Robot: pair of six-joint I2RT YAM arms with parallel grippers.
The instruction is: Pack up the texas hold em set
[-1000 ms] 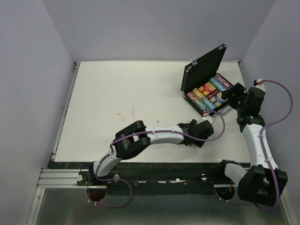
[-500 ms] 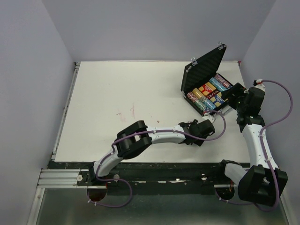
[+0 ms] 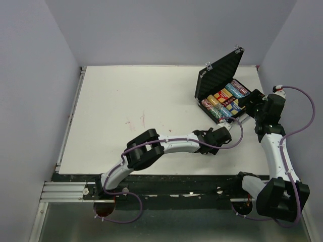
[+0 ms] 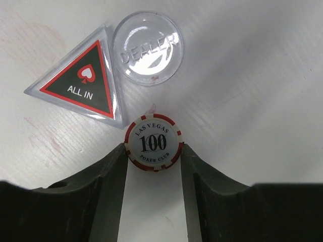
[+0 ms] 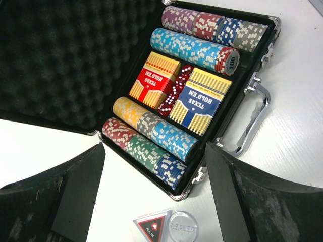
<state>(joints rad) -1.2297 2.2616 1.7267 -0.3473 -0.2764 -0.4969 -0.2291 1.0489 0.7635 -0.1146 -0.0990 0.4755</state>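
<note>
Gently lift chip (image 4: 154,142), pinched edgewise by left gripper (image 4: 153,149), straight up, clear of marker (image 4: 81,80) and disc (image 4: 148,48), with right gripper (image 5: 153,154) spread wide beside case (image 5: 60,55).

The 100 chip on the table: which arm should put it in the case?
The left arm. Its jaws pinch the 100 chip from both sides. The right arm holds its jaws open and empty, facing the open case.

Faint reddish smudges (image 3: 136,121) mark the white matte tabletop (image 3: 126,85) at nine o'clock from centre; pale lilac walls (image 3: 30,75) enclose it.
</note>
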